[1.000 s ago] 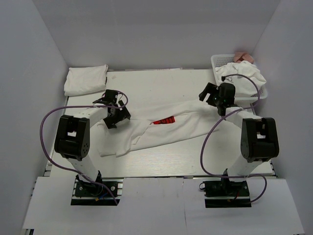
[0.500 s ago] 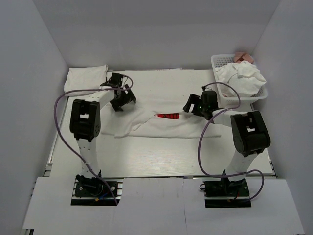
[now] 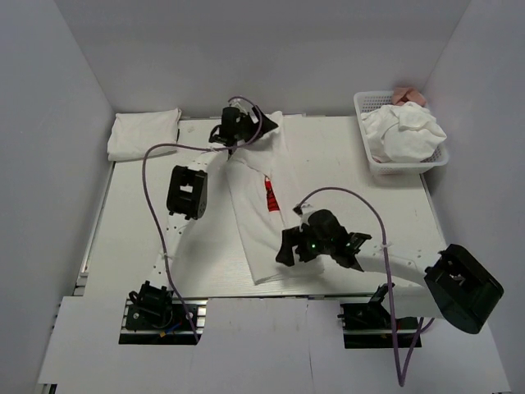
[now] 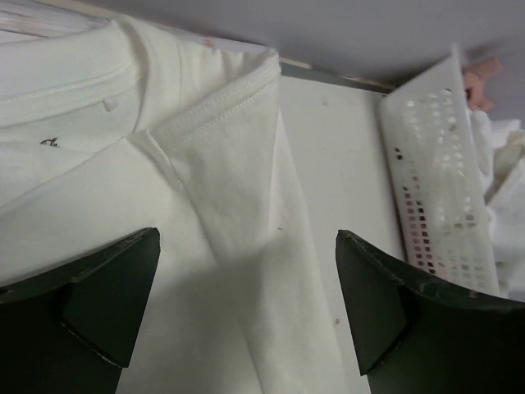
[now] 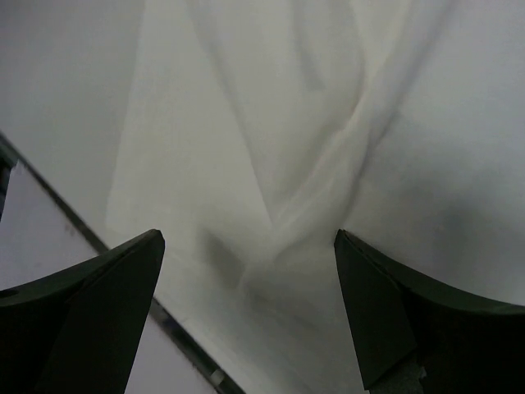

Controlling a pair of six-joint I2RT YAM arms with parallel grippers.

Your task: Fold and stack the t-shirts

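**Shirt laid out long, both grippers open over its ends**

White table (image 3: 361,197), seen from above. Down its middle, one white shirt (image 3: 254,226) pulled into a narrow, creased strip, with the collar (image 4: 66,78) at the far side and the hem (image 3: 271,279) close to the near edge. At the far right, a basket (image 3: 402,167) heaped with crumpled shirts (image 3: 402,131). In the far left corner, one folded shirt (image 3: 143,134). Over the collar end, the left gripper (image 3: 238,127), jaws spread wide with nothing between them and cloth beneath. Over the hem end, the right gripper (image 3: 316,245), jaws likewise wide and empty. Midway along the strip, a small red print (image 3: 271,195).

Probably the laying-out step, with the sides already folded in lengthwise. Best done by lowering each gripper onto one clean edge: the sleeve (image 4: 238,180) beside the collar, and a corner of the hem. Pinch all layers together, then draw lengthwise to straighten the folded strip. Keep the hem from sliding off the near edge.
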